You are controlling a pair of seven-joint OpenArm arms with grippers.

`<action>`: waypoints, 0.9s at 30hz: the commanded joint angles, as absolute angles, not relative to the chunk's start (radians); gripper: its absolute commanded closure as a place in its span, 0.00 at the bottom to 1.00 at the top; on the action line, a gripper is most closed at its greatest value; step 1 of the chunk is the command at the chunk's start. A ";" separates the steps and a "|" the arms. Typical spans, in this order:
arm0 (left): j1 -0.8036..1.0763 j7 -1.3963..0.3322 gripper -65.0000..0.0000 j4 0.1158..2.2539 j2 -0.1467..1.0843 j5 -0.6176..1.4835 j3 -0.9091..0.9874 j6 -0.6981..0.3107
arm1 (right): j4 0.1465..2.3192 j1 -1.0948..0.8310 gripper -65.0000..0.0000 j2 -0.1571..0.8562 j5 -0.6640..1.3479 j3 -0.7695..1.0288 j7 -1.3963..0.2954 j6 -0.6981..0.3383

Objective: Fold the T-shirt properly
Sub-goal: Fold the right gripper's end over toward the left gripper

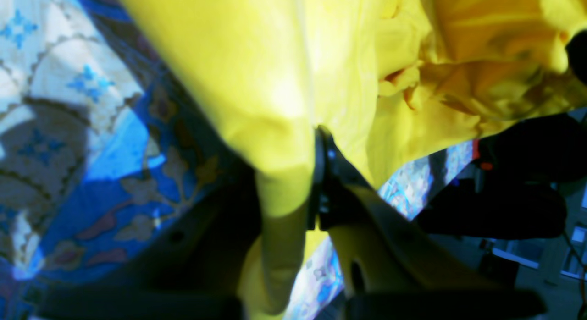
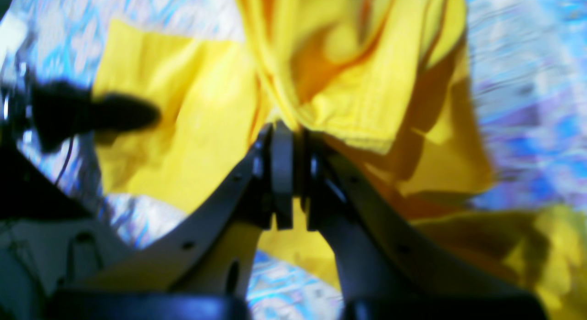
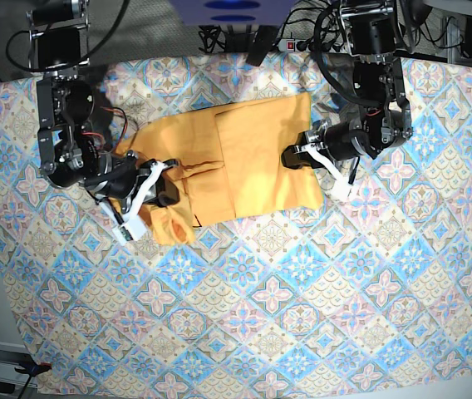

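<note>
In the left wrist view, the left gripper [image 1: 316, 141] fills the bottom of the frame, its two dark fingers pressed together on a fold of the T-shirt [image 1: 284, 81], soft yellow cotton that rises smooth ahead of the tips and bunches into wrinkles to their right; the patterned tablecloth [image 1: 69, 127] lies to the left of the jaws. In the right wrist view, the right gripper [image 2: 291, 132] is likewise clamped on a hemmed edge of the one T-shirt [image 2: 192, 127], which spreads flat to the left of the tips and hangs rumpled to their right, blurred. From the base view, one T-shirt [image 3: 253, 158] lies partly folded on the tiled tablecloth [image 3: 302, 291], between two grippers: the right gripper [image 3: 165, 187] at its crumpled end, the left gripper [image 3: 296, 154] at its straight edge.
</note>
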State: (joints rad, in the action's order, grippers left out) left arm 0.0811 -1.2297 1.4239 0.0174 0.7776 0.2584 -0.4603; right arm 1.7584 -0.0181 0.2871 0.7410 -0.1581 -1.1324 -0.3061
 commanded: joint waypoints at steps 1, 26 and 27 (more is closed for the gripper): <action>0.071 -1.224 1.00 1.440 0.021 0.800 0.259 -0.466 | 1.782 0.002 1.00 0.289 0.760 -0.165 -1.110 -0.311; 0.074 -1.224 1.00 1.440 0.022 0.802 0.260 -0.466 | 1.678 0.104 1.00 0.064 0.754 -0.414 -1.106 -0.311; 0.074 -1.222 1.00 1.440 0.022 0.802 0.260 -0.466 | 1.666 0.104 1.00 0.064 0.754 -0.414 -1.106 -0.311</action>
State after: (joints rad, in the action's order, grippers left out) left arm 0.0841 -1.2301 1.4239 0.0174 0.7780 0.2584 -0.4603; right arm 1.6531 0.0895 0.0658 0.7418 -0.4145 -1.1141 -0.3050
